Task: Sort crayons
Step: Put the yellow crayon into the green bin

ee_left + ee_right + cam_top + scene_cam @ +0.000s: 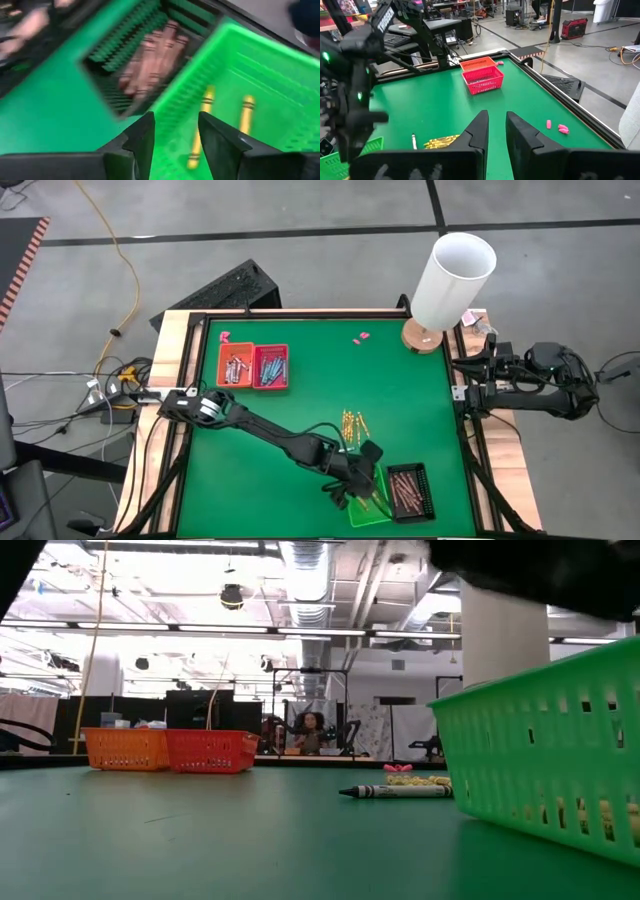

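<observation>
My left gripper [362,492] hangs open just above the green basket [372,505] at the table's near edge. In the left wrist view my left gripper [175,140] has nothing between its fingers, and two yellow crayons [202,125] lie on the basket's floor below. Beside it to the right, a black basket [410,492] holds brown-red crayons [152,62]. A loose heap of yellow crayons [353,425] lies on the green mat, with one dark crayon [400,792] beside it. My right gripper [496,131] waits open and empty at the table's right edge.
An orange basket [235,366] and a red basket [271,366] with crayons stand together at the far left. A tall white cylinder [452,280] on a wooden base stands at the far right corner. Pink scraps [362,337] lie near the far edge.
</observation>
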Motion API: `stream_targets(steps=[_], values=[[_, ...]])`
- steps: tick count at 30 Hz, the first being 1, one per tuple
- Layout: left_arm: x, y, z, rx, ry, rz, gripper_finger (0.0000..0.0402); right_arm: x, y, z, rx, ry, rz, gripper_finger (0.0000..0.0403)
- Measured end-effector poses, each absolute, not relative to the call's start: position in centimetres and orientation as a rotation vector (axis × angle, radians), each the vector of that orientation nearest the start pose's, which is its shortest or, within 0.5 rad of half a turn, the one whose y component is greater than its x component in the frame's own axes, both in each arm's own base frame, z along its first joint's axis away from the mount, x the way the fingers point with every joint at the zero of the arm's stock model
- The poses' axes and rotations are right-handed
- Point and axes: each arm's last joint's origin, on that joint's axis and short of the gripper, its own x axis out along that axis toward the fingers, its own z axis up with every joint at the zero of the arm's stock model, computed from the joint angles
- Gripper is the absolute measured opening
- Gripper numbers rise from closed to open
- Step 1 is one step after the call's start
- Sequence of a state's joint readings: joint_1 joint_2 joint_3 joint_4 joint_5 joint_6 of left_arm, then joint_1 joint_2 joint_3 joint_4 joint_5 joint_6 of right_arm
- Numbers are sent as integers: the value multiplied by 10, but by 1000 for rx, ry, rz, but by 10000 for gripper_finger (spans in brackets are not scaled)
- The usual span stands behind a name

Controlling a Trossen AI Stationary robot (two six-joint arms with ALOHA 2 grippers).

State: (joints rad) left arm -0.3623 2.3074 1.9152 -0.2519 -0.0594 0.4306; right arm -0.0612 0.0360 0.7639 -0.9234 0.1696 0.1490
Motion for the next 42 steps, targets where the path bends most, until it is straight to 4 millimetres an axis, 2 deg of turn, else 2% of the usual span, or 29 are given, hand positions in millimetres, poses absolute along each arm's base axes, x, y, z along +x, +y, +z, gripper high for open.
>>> stream_targets(steps=[3,8,12,15,18,24,29,32,42], values=[[485,-178,228,504,562,-249,145,-7,-4,302,137,178,-244,68],[468,-159,263,354,571,247,145,-7,-4,302,137,178,-244,68],[458,-135,273,98,582,477,146,-7,-4,302,137,178,-244,68],[454,-118,260,-67,658,577,146,-7,-4,302,137,179,-244,68],[454,-104,233,-159,693,631,146,-7,-4,302,137,178,-244,68],[449,-80,176,-331,718,638,146,-7,-4,302,137,179,-244,68],[441,-65,142,-450,685,666,146,-7,-4,302,137,179,-244,68],[436,-63,132,-472,669,672,146,-7,-4,302,137,179,-244,68],[438,-66,133,-485,624,651,146,-7,-4,302,137,179,-244,68]])
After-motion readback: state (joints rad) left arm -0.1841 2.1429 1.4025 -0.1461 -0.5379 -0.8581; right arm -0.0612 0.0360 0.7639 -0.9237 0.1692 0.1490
